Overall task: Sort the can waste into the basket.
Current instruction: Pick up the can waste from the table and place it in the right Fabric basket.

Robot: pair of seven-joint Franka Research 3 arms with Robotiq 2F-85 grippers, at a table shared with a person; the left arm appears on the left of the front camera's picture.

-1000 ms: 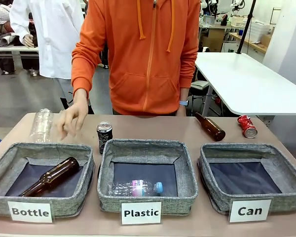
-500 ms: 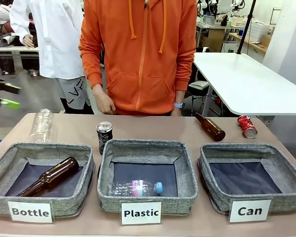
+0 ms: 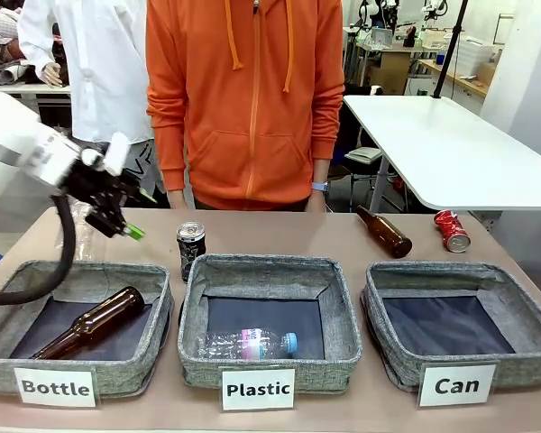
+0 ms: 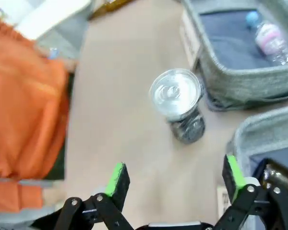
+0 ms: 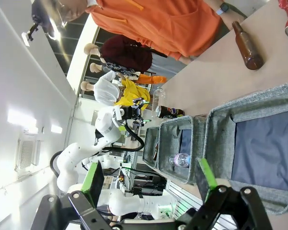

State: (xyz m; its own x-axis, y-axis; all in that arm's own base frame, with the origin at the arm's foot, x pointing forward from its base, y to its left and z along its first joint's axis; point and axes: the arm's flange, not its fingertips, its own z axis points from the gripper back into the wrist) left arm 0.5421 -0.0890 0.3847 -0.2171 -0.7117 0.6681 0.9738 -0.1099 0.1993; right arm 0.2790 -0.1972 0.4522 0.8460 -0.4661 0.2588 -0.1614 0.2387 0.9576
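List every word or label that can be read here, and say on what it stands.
"Bottle": left sign, on the left basket.
"Plastic": middle sign, on the middle basket.
"Can": right sign, on the right basket.
Unreadable: print on the black can, the crushed red can and the plastic bottle's label.

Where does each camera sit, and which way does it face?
Front view: fixed on the robot's side, facing across the table at the person; open left pincer at picture left.
Left wrist view: on that wrist, looking down past its green pads at the upright black can.
Right wrist view: on that wrist, rolled sideways, facing across the table toward the left arm; open right pincer at bottom.
Shared: front and left wrist views both show the black can.
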